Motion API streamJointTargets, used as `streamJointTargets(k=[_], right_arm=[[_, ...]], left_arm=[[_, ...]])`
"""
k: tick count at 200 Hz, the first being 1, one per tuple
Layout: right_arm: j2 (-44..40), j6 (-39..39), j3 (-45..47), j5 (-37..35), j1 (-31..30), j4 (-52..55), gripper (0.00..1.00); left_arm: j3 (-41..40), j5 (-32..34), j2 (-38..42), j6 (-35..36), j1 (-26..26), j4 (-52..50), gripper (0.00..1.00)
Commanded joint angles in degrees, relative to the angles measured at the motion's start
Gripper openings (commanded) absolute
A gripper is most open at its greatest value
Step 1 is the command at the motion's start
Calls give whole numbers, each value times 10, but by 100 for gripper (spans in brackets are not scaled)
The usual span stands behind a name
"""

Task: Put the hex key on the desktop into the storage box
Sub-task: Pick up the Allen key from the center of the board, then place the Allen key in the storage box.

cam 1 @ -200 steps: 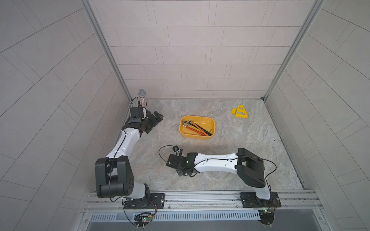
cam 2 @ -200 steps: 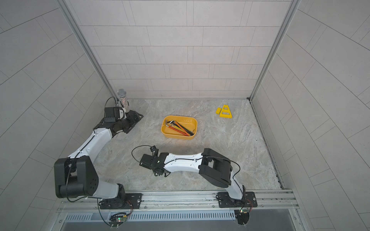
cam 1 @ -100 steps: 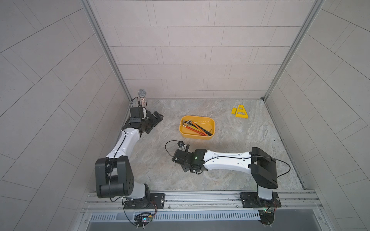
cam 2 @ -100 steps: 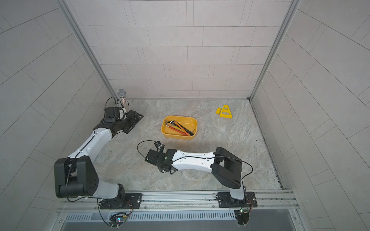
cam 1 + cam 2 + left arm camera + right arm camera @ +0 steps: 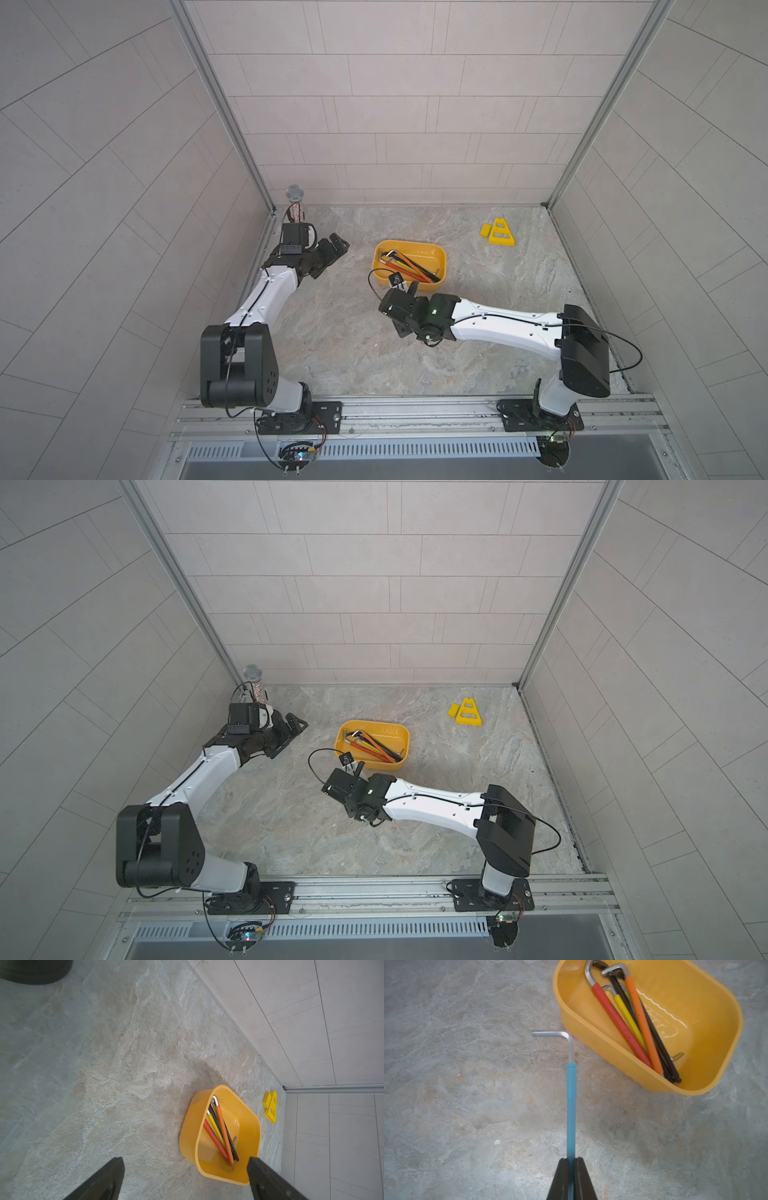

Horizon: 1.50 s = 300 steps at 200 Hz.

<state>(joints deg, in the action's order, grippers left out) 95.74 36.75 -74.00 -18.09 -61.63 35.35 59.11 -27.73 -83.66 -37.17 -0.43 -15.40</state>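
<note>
My right gripper (image 5: 571,1161) is shut on the blue-sleeved hex key (image 5: 570,1088). The key sticks straight out past the fingertips, above the marbled desktop (image 5: 467,1095), and its bare steel bend ends just short of the storage box (image 5: 583,1026). In both top views this yellow storage box (image 5: 409,243) (image 5: 374,722) sits mid-desktop with the right wrist right in front of it. Several colour-sleeved hex keys (image 5: 633,1022) lie inside. My left gripper (image 5: 336,246) (image 5: 185,1161) is open and empty, to the left of the box.
A small yellow triangular stand (image 5: 500,233) stands at the back right. A microphone-like cylinder (image 5: 295,199) stands in the back left corner behind the left arm. Tiled walls close in the desktop on three sides.
The right arm has swung to the right and toward the back, carrying the hex key up to the front of the box. The left arm has moved slightly to the right.
</note>
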Motion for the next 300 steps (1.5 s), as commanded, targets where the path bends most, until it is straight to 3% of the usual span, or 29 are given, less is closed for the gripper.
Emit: streamJointTargets(k=[1,74,132,206,300], right_arm=[[-30,-30,12,-18,27,6,0],[-49,-136,-10,13,147,-2,0],[54,-260,-113,110,232,0,0],[204,-346,-255,174,271,37,0],[262,-355,-274,165,296,39,0]], left_arm=[[15,21,-4,35,-26,-29,100],[24,32,5,14,-42,7,100],[51,44,-41,18,-43,23,100],[40,43,-41,13,-42,29,100],[43,45,-50,11,-42,24,100]])
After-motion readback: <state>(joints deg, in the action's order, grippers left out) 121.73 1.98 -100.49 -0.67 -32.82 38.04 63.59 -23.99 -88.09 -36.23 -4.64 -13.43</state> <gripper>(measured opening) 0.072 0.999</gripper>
